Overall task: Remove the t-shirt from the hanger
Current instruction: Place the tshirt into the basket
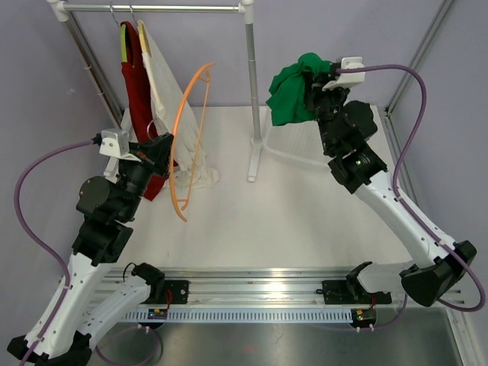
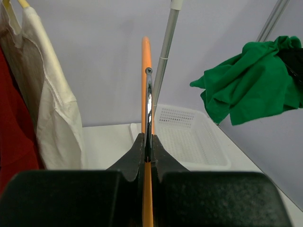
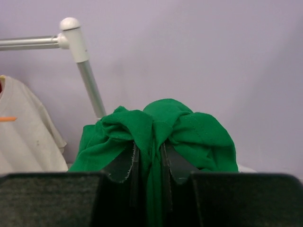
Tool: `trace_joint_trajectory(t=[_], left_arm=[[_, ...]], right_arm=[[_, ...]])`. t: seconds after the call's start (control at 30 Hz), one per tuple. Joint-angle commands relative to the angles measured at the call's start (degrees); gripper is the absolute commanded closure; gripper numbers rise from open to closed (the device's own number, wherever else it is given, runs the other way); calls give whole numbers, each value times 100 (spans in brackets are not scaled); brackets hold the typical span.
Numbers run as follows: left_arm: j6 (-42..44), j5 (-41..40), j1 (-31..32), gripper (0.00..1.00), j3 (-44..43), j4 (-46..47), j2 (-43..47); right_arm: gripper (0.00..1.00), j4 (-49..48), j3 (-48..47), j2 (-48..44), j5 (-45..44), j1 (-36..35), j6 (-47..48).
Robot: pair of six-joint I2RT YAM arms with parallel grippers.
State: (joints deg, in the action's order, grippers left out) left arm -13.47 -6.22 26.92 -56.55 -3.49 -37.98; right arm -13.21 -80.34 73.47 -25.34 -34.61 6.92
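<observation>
Left: a clothes rack's rail (image 1: 152, 8) carries a red garment (image 1: 136, 84) and a cream garment (image 1: 162, 80), hanging side by side. Just right of them, the left tool (image 1: 162, 149) is pressed together on the middle of a bare orange hanger (image 1: 187, 122). In the left wrist view its fingers (image 2: 136, 153) pinch the orange bar and a thin metal strip lying along it, with no gap showing. The hanger is tilted in the grip, clear of the table (image 1: 267, 221).

Centre: the rack's upright post (image 1: 250, 91) stands on the table between the two arms.

Right: the right tool (image 1: 319, 91) is clamped on a green t-shirt (image 1: 293, 91). In the right wrist view bunched cloth fills the narrow space between the fingers (image 3: 124, 163) and spills over their tips. The t-shirt hangs in the air to the right of the post, well apart from the hanger, above a white mesh basket (image 2: 189, 137).
</observation>
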Motion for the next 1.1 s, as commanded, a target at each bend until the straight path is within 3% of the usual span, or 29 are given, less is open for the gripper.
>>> trace_joint_trajectory(t=[0.0,0.23,0.37,1.07], left_arm=[[-32,50,15,100,-286,366,27],[-41,86,15,100,-321,366,-52],[-24,103,15,100,-338,366,-78],[-6,165,15,100,-409,103,-184]], right_arm=[[100,144,-413,491,353,533,-409],[100,-32,-378,1423,1224,1641,-1596],[100,-85,-316,1924,1172,2028,-2141],[96,178,-307,3867,1286,2450,-2291]])
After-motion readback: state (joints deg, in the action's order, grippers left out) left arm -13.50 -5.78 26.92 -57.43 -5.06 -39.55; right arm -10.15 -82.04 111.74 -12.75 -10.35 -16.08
